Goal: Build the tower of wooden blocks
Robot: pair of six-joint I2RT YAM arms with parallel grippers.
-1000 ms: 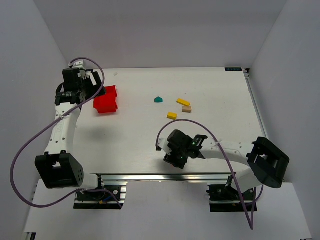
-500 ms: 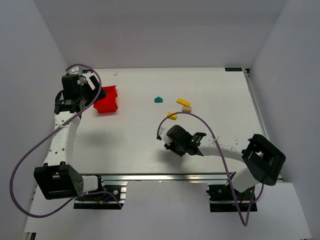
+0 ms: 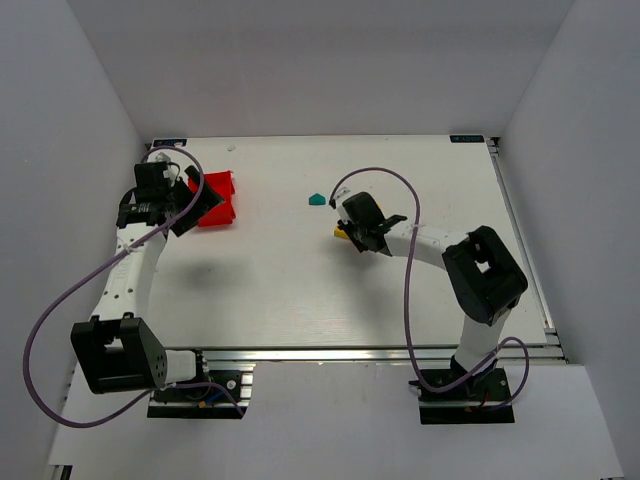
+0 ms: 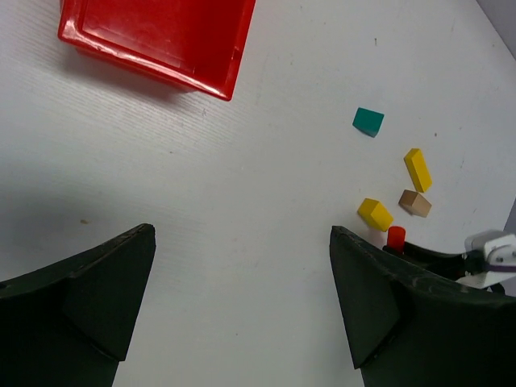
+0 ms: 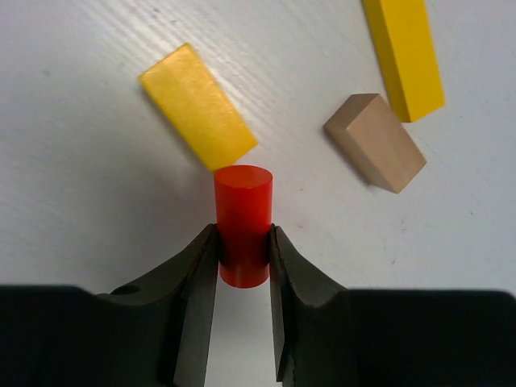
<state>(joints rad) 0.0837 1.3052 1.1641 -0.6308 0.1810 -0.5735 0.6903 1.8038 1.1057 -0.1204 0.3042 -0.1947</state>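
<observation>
Plain white walls [image 3: 320, 60] are enclosing the white surface [image 3: 280, 270] on three sides; a metal rail [image 3: 330, 353] is running along its near edge.

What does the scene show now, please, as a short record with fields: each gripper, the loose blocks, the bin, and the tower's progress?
right gripper: shut on red cylinder
left gripper: open, empty
red bin: beside the left gripper
loose blocks: short yellow block, long yellow block, tan block, teal block, each lying singly on the table
tower: not begun, nothing stacked
</observation>
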